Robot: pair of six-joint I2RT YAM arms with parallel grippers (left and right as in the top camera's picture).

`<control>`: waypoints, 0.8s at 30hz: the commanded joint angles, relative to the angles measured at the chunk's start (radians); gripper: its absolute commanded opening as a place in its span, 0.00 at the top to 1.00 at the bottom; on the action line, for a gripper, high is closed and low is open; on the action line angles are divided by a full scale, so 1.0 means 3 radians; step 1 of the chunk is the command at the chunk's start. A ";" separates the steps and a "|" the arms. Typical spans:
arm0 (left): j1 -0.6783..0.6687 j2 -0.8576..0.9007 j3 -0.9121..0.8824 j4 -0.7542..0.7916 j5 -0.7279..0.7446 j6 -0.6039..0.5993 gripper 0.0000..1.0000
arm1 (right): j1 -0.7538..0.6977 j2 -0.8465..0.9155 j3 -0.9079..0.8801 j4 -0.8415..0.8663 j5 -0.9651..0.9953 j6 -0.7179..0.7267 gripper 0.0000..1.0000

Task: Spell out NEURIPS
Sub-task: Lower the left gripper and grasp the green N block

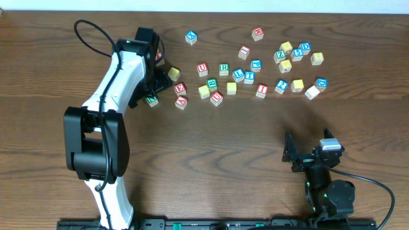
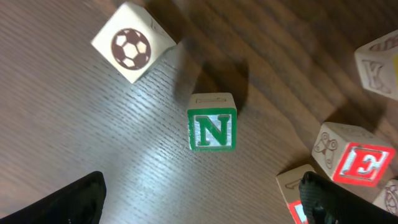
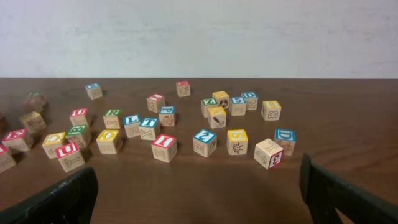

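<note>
The green-bordered N cube (image 2: pixel 212 129) lies on the table, centred ahead of my open left gripper (image 2: pixel 199 211), whose fingers sit apart from it on either side. In the overhead view the N cube (image 1: pixel 151 100) sits just below my left gripper (image 1: pixel 155 84). A red E cube (image 2: pixel 360 163) lies to the right, close to the right finger. A red U cube (image 1: pixel 202 68), a green R cube (image 1: pixel 223 68) and a red I cube (image 1: pixel 261 90) lie in the scatter. My right gripper (image 1: pixel 293 153) is open and empty, well short of the cubes (image 3: pixel 199 205).
A soccer-ball cube (image 2: pixel 132 42) lies beyond the N cube. Another red cube (image 2: pixel 297 202) sits under the left gripper's right finger. Several other lettered cubes spread across the far table, up to the right cluster (image 1: pixel 297 54). A pale wall (image 3: pixel 199 37) rises behind the table.
</note>
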 commanded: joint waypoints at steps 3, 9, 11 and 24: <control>-0.0031 0.0017 -0.0156 0.0135 0.0014 -0.0038 0.02 | 0.0018 -0.0019 -0.0004 -0.0015 -0.0006 0.0031 0.01; -0.0029 0.0017 -0.0261 0.0211 0.0013 -0.0037 0.02 | 0.0018 -0.0019 -0.0004 -0.0015 -0.0008 0.0031 0.01; -0.0029 0.0017 -0.0262 0.0220 0.0013 -0.0038 0.03 | 0.0018 -0.0019 -0.0004 -0.0015 -0.0006 0.0031 0.01; -0.0029 0.0018 -0.0407 0.0500 0.0013 -0.0038 0.03 | 0.0018 -0.0019 -0.0004 -0.0015 -0.0008 0.0031 0.01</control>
